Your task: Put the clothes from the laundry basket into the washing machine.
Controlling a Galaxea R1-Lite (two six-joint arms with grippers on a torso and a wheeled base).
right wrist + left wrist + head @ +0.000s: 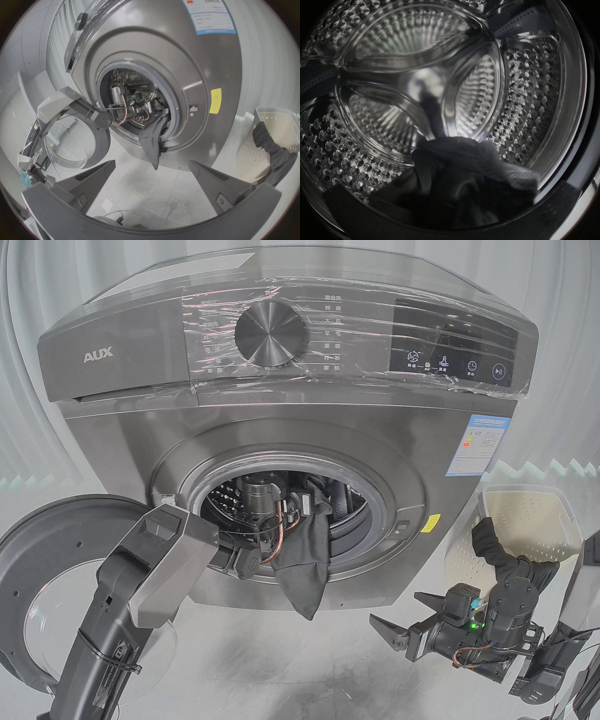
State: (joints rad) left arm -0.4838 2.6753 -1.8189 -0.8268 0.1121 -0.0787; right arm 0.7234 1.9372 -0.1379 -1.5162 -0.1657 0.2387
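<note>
1. Two dark garments are in play and neither is fully in, so I'd put the task at roughly mid-way.
2. First, a dark grey cloth garment (306, 559) lies across the door rim of the silver front-loading washing machine (125, 427). Part is bunched at the bottom of the perforated steel drum (525, 93), and the tail hangs outside below the opening.
3. Left gripper (303, 505) sits inside the opening, at the top of that garment. Can't make out whether it grips the cloth.
4. Second, a black garment (500, 552) drapes over the rim of the cream perforated plastic laundry basket (544, 521), right of the machine.
5. Right gripper (395, 607) hangs low near the basket, fingers spread wide with nothing between them. It points away from the black garment and isn't touching it.
6. Remaining: push the tail in, then fetch the second garment.
</note>
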